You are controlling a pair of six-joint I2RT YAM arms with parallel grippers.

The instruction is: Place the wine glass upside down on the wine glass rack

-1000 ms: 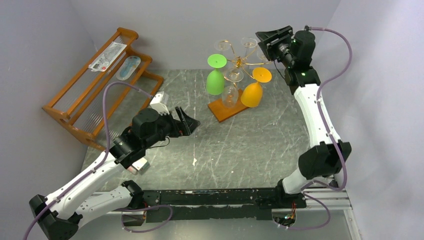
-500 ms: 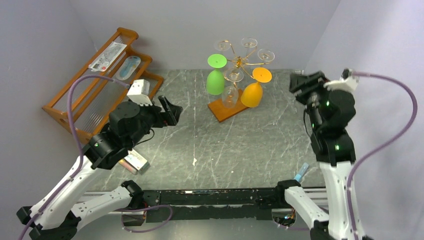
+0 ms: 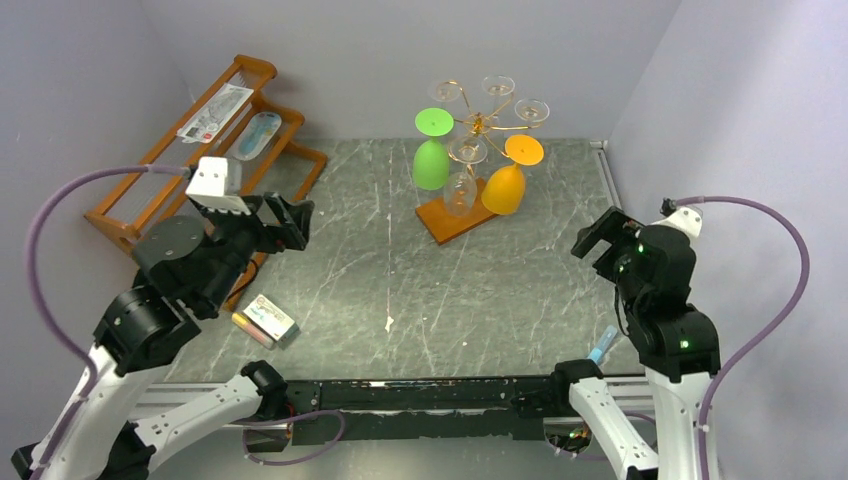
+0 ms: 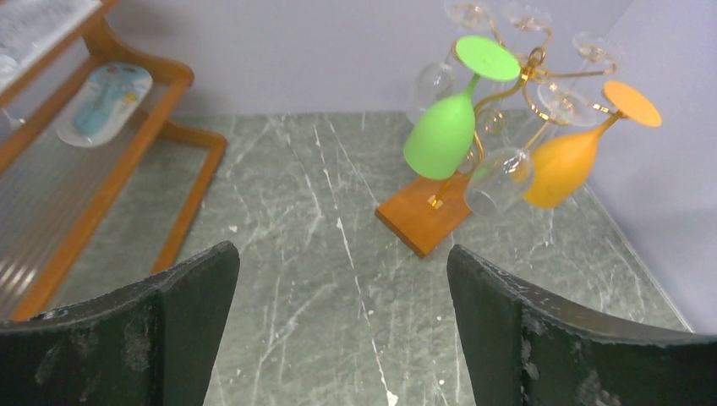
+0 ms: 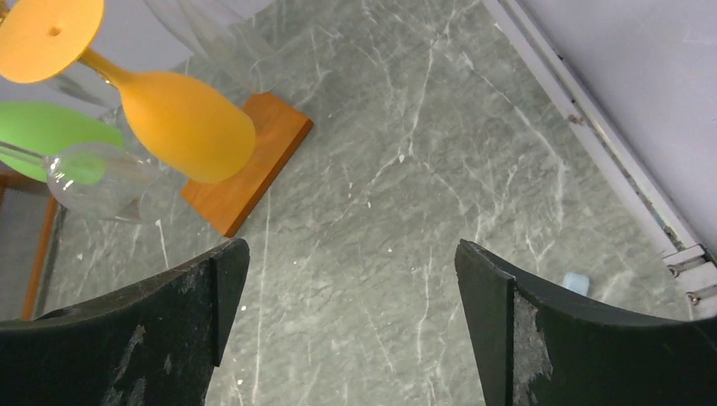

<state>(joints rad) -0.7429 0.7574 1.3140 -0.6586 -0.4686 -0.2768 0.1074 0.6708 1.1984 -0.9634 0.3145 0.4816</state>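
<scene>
Left gripper [image 3: 288, 222] wide open and empty over the table [image 3: 450, 300] left side, right gripper [image 3: 597, 233] wide open and empty near the right edge, wine glass rack [image 3: 443, 220] at back centre, green wine glass [image 3: 430, 165], orange wine glass [image 3: 503, 190] and clear wine glasses [image 3: 460, 190] hanging upside down on it

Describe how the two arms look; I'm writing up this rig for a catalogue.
The left arm and right arm have white link shells and black joints. Purple cables loop to both wrists. Their fingers are broad, black wedges, scuffed pale.
</scene>
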